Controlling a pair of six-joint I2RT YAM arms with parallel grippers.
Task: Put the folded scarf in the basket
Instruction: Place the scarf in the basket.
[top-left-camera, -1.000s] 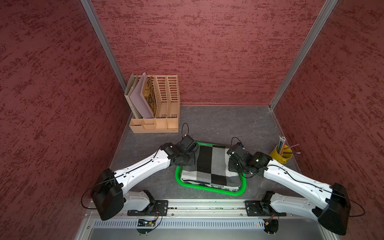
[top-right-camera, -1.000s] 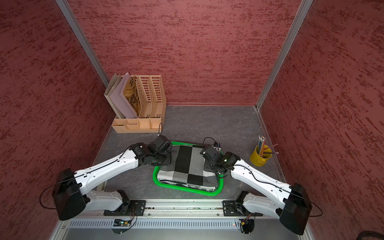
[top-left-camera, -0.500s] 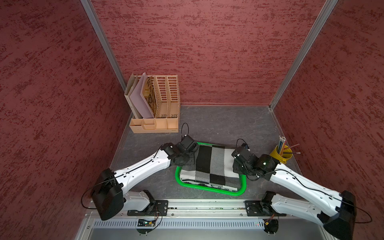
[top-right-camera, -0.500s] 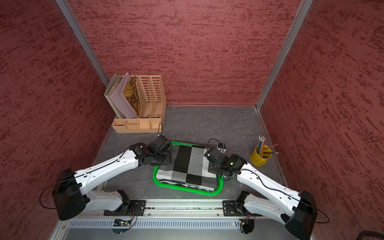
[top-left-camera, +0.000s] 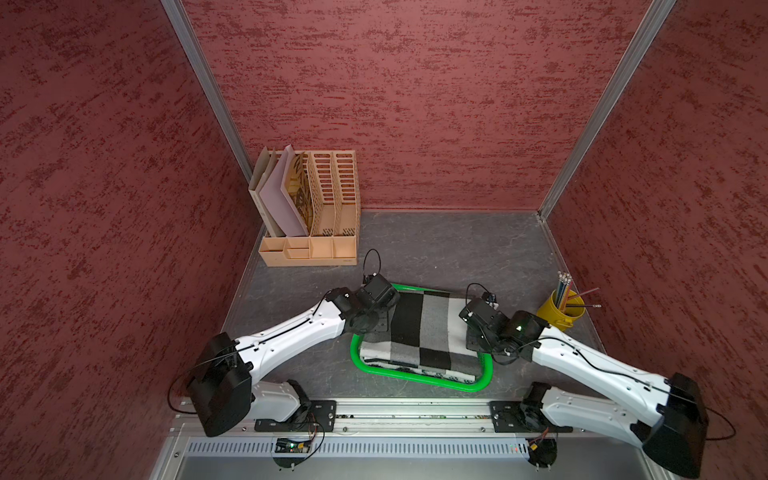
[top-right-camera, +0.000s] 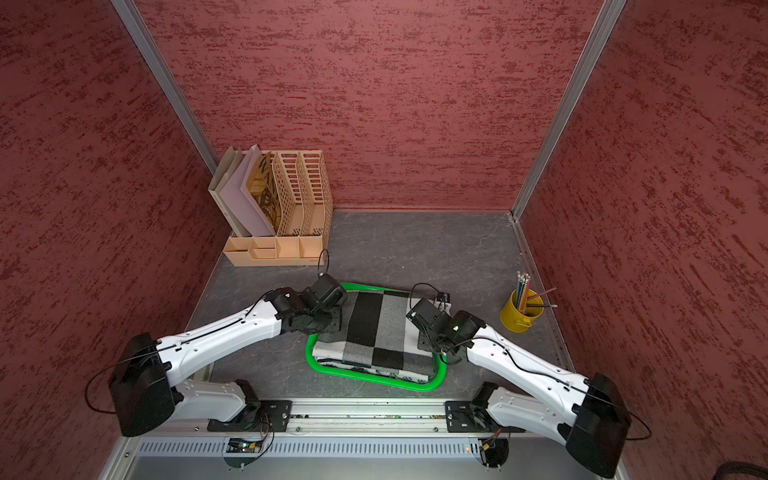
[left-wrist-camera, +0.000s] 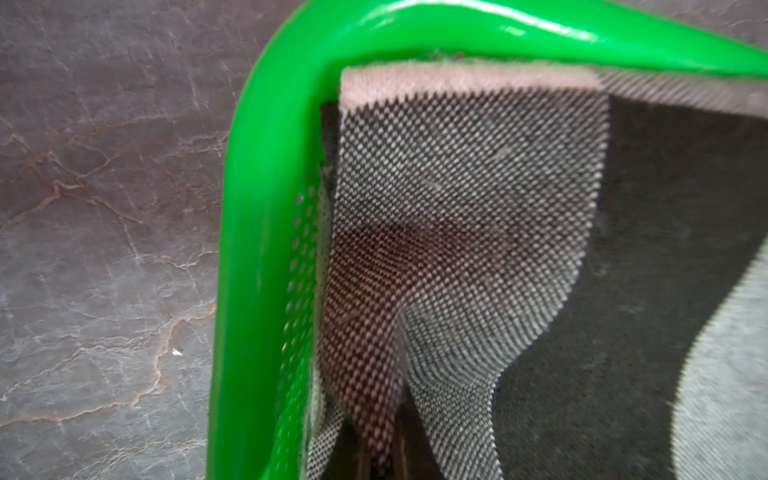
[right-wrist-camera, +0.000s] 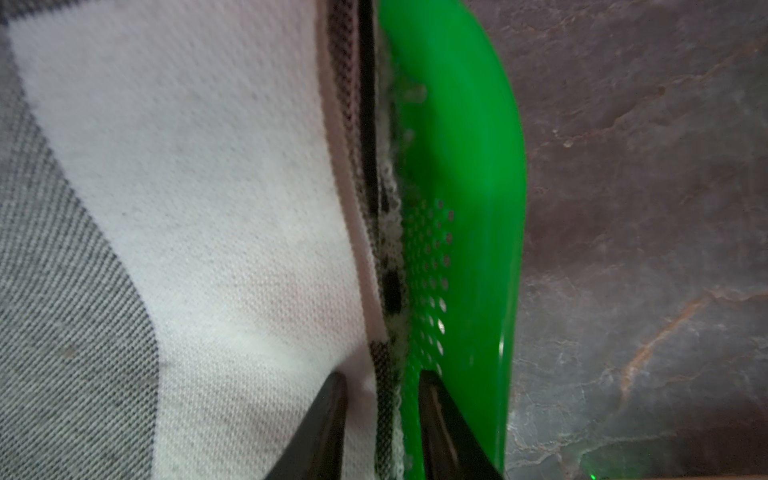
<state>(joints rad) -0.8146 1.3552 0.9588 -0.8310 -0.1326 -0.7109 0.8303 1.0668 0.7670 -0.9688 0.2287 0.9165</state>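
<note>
The folded scarf (top-left-camera: 419, 328) already lies inside the basket (top-left-camera: 415, 380), which sits on the worktop (top-left-camera: 436, 249) between the two arms. In both top views its black, grey and white checks fill nearly the whole green frame, and its near edge lies just inside the near rim. The placing itself looks done. What seems left is to let go of the cloth and draw both arms clear.

The left gripper (left-wrist-camera: 382, 457) is closed on the scarf. The left wrist view shows a ridge of grey weave drawn up into it, close to the basket's rounded corner at the far left. The right gripper (right-wrist-camera: 381, 378) stands with its jaws apart at the basket's right side. One finger rests over the white cloth and the other is against the perforated inner wall, with the scarf's edge running between them unpinched.

Compared with the earlier frames, the scarf and basket lie as they did, and the left arm has not visibly shifted. The right wrist sat slightly further right half a second ago. It is now a little nearer and further right than it was a second ago.
</note>
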